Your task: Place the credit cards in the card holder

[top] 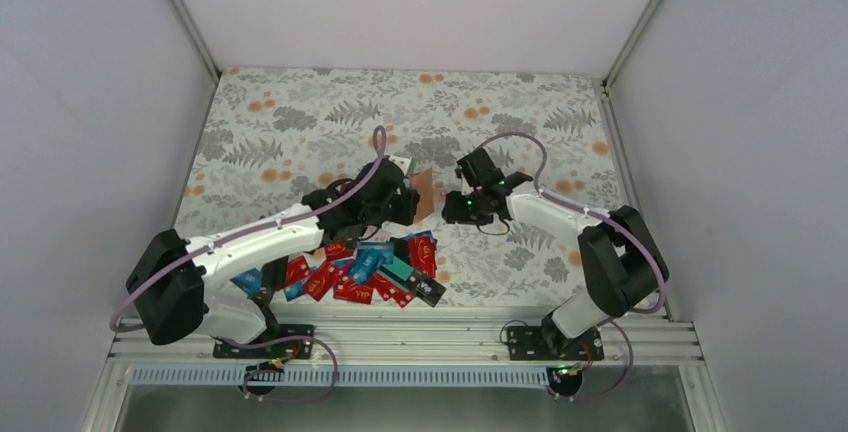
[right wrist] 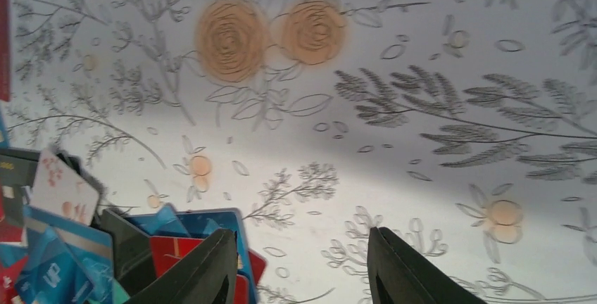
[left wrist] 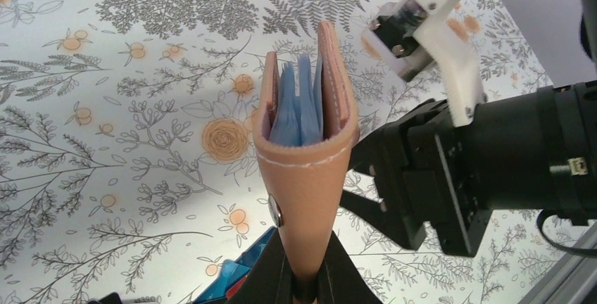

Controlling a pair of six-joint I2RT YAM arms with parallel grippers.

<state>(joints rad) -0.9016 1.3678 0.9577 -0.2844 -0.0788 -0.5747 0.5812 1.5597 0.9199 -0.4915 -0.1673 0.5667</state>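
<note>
The tan card holder [left wrist: 304, 177] stands on edge, its mouth spread and the blue-grey pockets showing. My left gripper [left wrist: 304, 279] is shut on its folded spine and holds it above the floral cloth, mid-table [top: 424, 190]. The credit cards [top: 370, 267], mostly red with some blue, teal and black, lie in a loose pile near the front edge. My right gripper [right wrist: 303, 241] is open with nothing between its fingers. It hovers over bare cloth at the pile's right edge, where blue and red cards [right wrist: 190, 237] lie beside its left finger. Its black body [left wrist: 436, 177] is just right of the holder.
The floral cloth [top: 300, 122] covers the whole table. White walls close in both sides and the back. The aluminium rail [top: 420, 337] carrying both arm bases runs along the front. A pale card [right wrist: 63, 188] lies at the pile's back, right of its middle.
</note>
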